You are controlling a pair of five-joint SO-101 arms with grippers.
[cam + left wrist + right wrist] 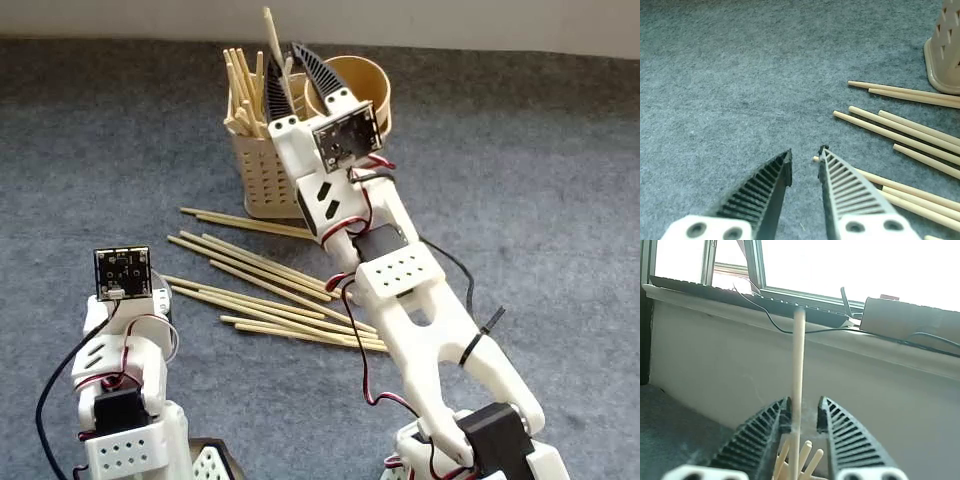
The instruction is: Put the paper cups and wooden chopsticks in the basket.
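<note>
Right gripper [803, 407] up over the basket [258, 180] at the far side of the grey carpet [100, 150]. Jaws narrowly parted. One wooden chopstick [798, 365] stands upright between them, lying against one finger with a slim gap to the other, so I note no clamp on it. Its top rises well above my fingertips; its foot drops among the bundled chopsticks [242, 90] already standing in the basket, which lean out over the rim on the side away from the cup. Paper cup [365, 85] sits just beside that bundle, open mouth up, partly behind my right wrist; I cannot tell whether it is inside the basket or against its outer wall. Left gripper [805, 157] held low over the carpet, close to the left arm's base [120, 400], jaws a small way apart with nothing in them. One fingertip is just above the near end of a loose stick. Loose chopsticks [270, 285] lie flat on the carpet between the two arms, a scattered fan of roughly parallel sticks in front of the basket, the farthest ones close to its foot, none touching my left fingers that I can see.
</note>
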